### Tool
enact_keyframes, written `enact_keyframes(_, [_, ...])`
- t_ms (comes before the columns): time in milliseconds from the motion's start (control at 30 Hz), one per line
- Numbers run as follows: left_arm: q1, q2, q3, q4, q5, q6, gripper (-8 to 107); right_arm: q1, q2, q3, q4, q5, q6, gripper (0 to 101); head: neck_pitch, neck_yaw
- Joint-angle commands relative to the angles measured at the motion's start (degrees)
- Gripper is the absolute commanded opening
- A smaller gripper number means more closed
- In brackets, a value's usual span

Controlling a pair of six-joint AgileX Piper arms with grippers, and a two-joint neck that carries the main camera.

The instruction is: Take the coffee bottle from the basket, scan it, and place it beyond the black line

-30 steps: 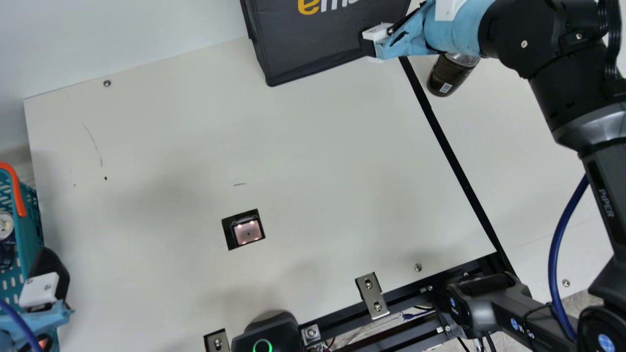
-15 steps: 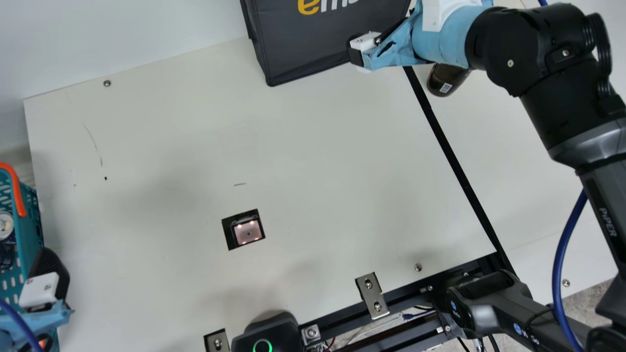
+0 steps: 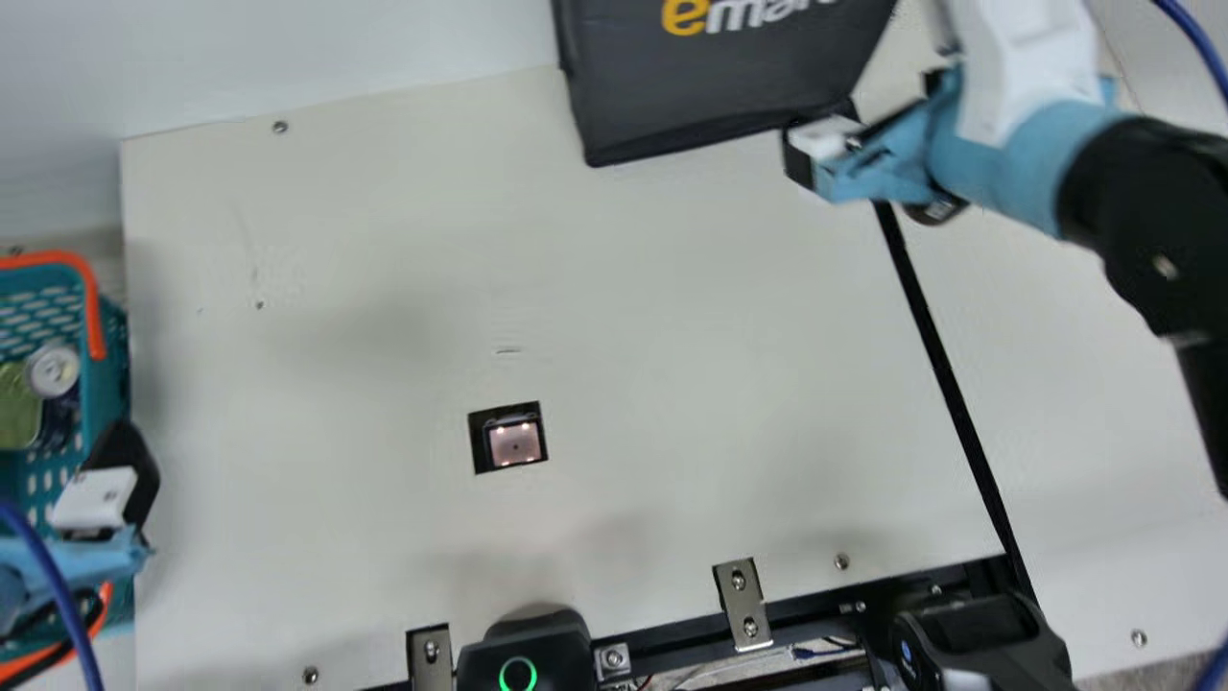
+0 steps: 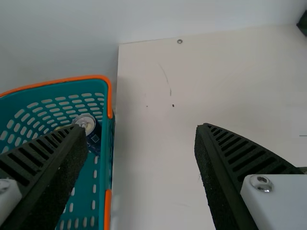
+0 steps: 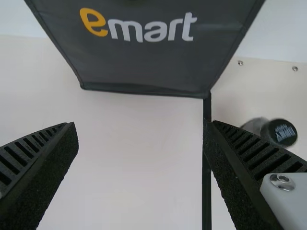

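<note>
Over the cream tabletop (image 3: 624, 288), the biggest thing at risk is the black fabric bag (image 3: 720, 86) at the far side: the right end effector (image 5: 141, 129) is close to it, so a swing farther out could snag or shove it. At the left, the teal basket (image 3: 115, 345) could be dragged if the left end effector (image 4: 139, 128), spread, with one finger over the basket's inside, closed or moved sideways on the wall. The coffee bottle (image 5: 283, 132) is smaller but likelier to suffer; the right arm passes over it, and a low sweep to the right, or a wrist turn, could knock it over or push it back across the black line (image 3: 945, 365). Whether the scanner (image 3: 515, 441) has read it I cannot tell; if it missed, the placing would count for little

The bottle seems to stand upright on the tabletop, just beyond the line, at the far right. It lies outside the right end effector, whose fingers are spread with nothing between them: near its right finger, not in the gap, its dark cap showing past that finger
</note>
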Motion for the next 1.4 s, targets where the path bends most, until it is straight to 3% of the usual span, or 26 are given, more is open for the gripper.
enact_keyframes(0, [-0.44,0.39,-2.71,0.45,2.59,-0.94,90,-0.1,-2.8,0.16,-0.35,1.58,0.4,91,-1.48,5.34])
enact_keyframes(100, [-1.16,0.94,-5.71,1.21,5.47,-2.36,90,-0.15,-5.81,0.62,-1.04,3.76,1.18,91,-1.48,9.32])
enact_keyframes(667, [-5.24,4.05,-22.74,5.48,21.79,-10.43,90,-0.45,-22.84,3.21,-4.94,16.1,5.62,91,-1.48,9.32])
enact_keyframes(767, [-5.97,4.6,-25.75,6.24,24.68,-11.85,90,-0.44,-23.12,3.27,-5.09,16.58,5.88,91,-1.48,9.32])
enact_keyframes(1367, [-5.93,4.59,-25.73,6.2,24.71,-11.95,90,-0.44,-23.81,3.27,-5.09,17.08,5.98,91,-1.48,9.32])
